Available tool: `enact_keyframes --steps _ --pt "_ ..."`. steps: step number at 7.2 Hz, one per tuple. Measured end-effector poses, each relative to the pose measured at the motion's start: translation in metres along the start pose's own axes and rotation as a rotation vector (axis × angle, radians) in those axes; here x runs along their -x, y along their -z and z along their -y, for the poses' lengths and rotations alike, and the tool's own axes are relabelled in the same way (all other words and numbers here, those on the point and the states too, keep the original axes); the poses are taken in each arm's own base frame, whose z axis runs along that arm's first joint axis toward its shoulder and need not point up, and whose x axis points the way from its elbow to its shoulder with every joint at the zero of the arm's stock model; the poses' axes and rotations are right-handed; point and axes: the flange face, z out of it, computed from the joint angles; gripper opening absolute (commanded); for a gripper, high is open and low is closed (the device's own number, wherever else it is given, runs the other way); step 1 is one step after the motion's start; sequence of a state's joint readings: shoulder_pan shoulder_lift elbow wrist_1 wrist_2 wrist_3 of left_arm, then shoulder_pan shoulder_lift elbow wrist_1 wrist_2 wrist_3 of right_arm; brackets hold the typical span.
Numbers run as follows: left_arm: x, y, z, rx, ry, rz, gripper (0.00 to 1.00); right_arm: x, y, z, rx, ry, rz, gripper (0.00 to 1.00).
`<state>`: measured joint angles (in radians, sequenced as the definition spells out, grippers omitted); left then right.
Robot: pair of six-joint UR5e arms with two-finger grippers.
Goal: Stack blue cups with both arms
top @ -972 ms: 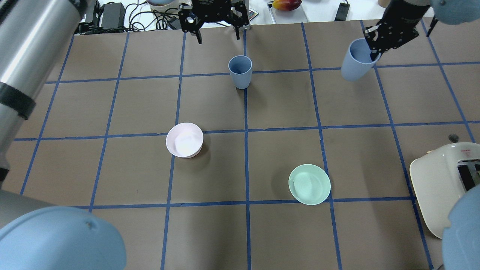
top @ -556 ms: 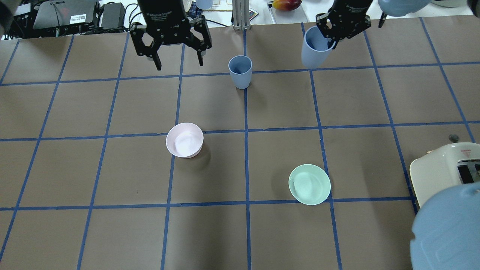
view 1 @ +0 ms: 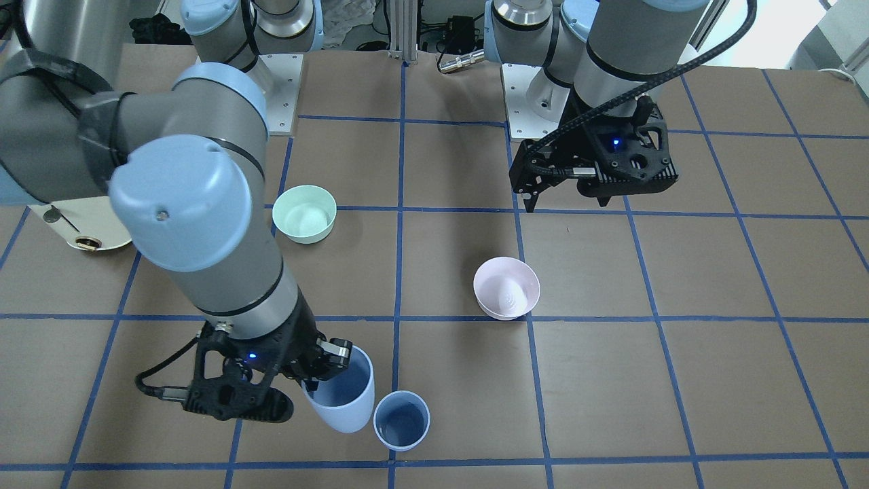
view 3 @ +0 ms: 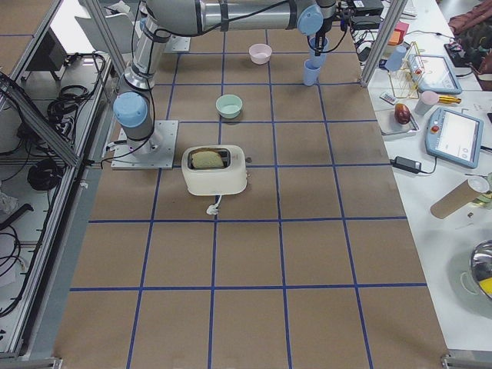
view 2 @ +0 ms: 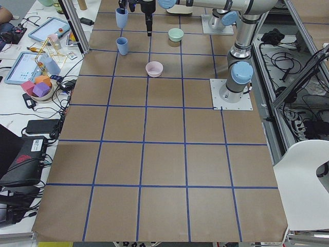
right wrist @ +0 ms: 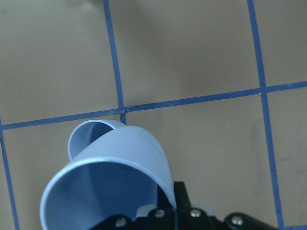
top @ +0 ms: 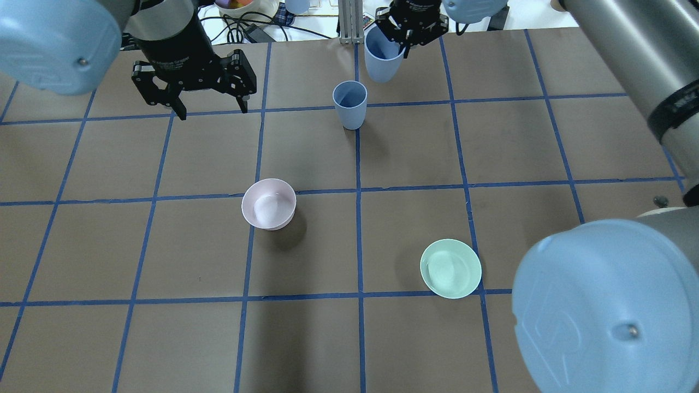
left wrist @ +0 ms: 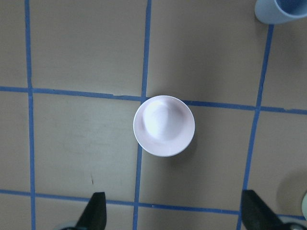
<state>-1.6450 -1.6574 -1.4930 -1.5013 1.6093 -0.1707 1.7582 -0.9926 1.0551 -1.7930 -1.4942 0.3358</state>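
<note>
One blue cup [top: 349, 103] stands upright on the far middle of the table; it also shows in the front view [view 1: 402, 420]. My right gripper [top: 405, 45] is shut on the rim of the second blue cup [top: 381, 57] and holds it tilted in the air, just beyond and to the right of the standing cup. In the front view the held cup [view 1: 343, 397] hangs right beside the standing one. The right wrist view looks into the held cup [right wrist: 110, 187]. My left gripper [top: 211, 108] is open and empty, left of the standing cup, above the pink bowl [left wrist: 164, 125].
A pale pink bowl [top: 268, 203] sits left of centre and a mint-green bowl [top: 450, 268] right of centre. A cream toaster [view 3: 215, 169] stands at the near right. Boxes, cables and clutter line the far edge beyond the mat.
My right gripper carried its cup left from the far right to beside the standing cup. My left gripper moved left and back toward the robot, still open.
</note>
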Motion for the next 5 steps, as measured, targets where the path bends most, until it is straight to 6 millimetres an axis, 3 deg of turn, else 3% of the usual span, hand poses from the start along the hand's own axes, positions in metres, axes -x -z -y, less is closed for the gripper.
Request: enact_keyframes --steps 2,5 --pt "0.01 -0.006 -0.009 -0.052 -0.002 -0.008 1.0 0.035 -0.023 -0.01 0.003 -0.007 0.0 0.0" --pt "0.014 -0.005 -0.012 -0.066 -0.003 -0.013 1.0 0.045 -0.051 -0.009 0.014 -0.001 -0.005 0.0"
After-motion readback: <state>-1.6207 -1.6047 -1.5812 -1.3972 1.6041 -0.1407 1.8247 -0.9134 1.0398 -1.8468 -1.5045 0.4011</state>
